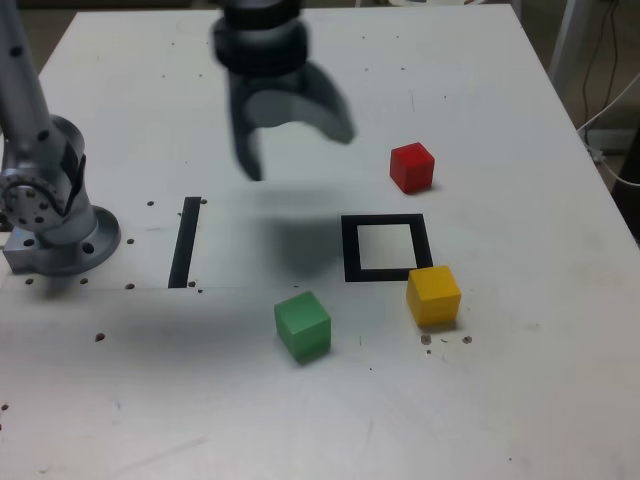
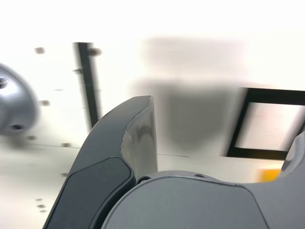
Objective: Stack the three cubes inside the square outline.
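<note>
1. Exterior view: the gripper hangs over the white table, a bit blurry. Its two dark, curved, smooth-looking jaws are spread wide apart with nothing between them. It sits above the bare patch to the view's left of the outline and touches no cube.
2. The outline is a thick black square frame with a white middle, flat on the table near the centre. Nothing is inside it.
3. The red cube is matte, sharp-edged, and sits behind the outline toward the view's right, clearly apart from it.
4. The yellow cube, same matte look, sits right at the outline's near right corner; touching or just beside, can't tell.
5. The green cube is in front of the outline toward the view's left, turned a bit, standing clear of it.
6. A straight black strip lies to the view's left, near the round grey metal arm base. The tabletop is dotted with little holes.
7. Wrist view: pretty blurry. One dark grey jaw fills the foreground, rounded, with a flat inner face. Beyond it show the outline, a sliver of the yellow cube, the strip and part of the base.
</note>
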`<control>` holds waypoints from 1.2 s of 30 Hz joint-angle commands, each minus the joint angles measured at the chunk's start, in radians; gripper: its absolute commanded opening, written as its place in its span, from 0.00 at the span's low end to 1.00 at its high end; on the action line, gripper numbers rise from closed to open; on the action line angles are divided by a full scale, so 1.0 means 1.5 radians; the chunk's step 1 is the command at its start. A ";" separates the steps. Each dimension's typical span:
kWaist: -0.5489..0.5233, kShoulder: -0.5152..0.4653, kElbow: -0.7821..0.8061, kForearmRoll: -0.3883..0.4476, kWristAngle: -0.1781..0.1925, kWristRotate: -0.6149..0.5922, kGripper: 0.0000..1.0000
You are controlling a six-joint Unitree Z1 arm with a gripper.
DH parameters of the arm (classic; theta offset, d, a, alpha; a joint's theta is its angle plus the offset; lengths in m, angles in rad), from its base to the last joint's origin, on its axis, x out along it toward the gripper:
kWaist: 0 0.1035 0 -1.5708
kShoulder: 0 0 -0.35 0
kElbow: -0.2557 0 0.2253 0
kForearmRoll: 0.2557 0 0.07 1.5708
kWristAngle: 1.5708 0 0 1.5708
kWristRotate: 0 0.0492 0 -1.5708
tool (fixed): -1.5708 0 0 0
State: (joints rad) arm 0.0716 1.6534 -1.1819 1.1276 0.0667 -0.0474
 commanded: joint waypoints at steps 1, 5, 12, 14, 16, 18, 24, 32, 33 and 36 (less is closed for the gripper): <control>0.008 0.023 -0.056 0.000 -0.005 0.001 0.99; 0.037 0.070 -0.119 -0.007 -0.019 0.000 0.99; 0.097 0.157 -0.201 -0.002 -0.020 0.003 0.98; 0.108 0.180 -0.220 0.001 -0.014 0.005 0.98; 0.116 0.203 -0.234 0.003 -0.010 0.005 0.97; 0.120 0.225 -0.245 0.005 -0.010 0.005 0.97; 0.122 0.277 -0.269 0.021 -0.025 -0.003 0.92; 0.119 0.315 -0.291 0.012 -0.032 -0.013 0.83; 0.119 0.318 -0.293 0.011 -0.031 -0.014 0.82; 0.119 0.326 -0.300 0.009 -0.028 -0.016 0.77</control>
State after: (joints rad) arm 0.2511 2.1365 -1.6265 1.1421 0.0221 -0.0689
